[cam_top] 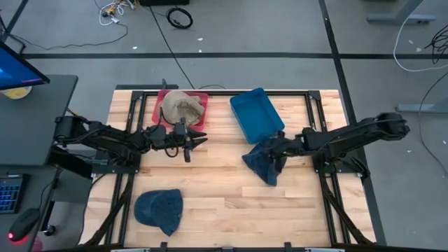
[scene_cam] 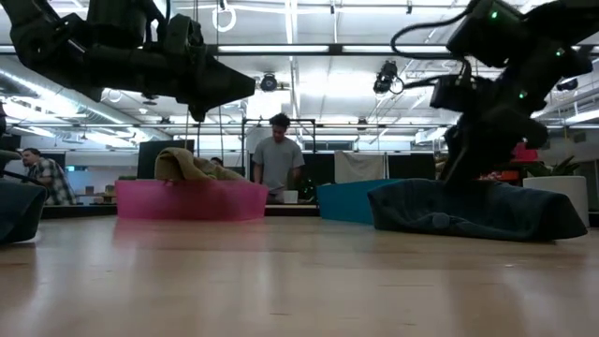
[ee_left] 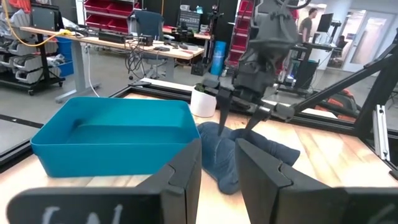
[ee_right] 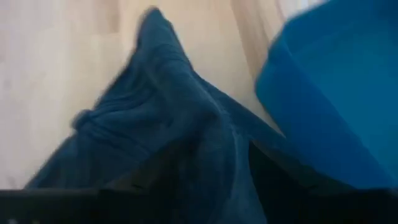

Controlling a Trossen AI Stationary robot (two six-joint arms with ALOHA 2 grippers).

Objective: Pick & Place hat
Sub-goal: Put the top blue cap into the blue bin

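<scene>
R arm (cam_top: pixel 350 136) reached in from 3 o'clock, wrist low, jaws part open around hat (cam_top: pixel 264 162) on worktop (cam_top: pixel 231 189) beside blue bin (cam_top: pixel 257 113). L gripper (cam_top: pixel 197 140) hovered level, jaws spread, near red bin (cam_top: pixel 159 105).

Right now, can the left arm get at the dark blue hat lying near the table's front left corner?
Probably yes. The dark blue hat lies in the open on the left arm's side, with nothing on or against it. The left gripper hangs empty above the table beside the red bin, fingers apart, so it would need to swing back toward the front.
</scene>
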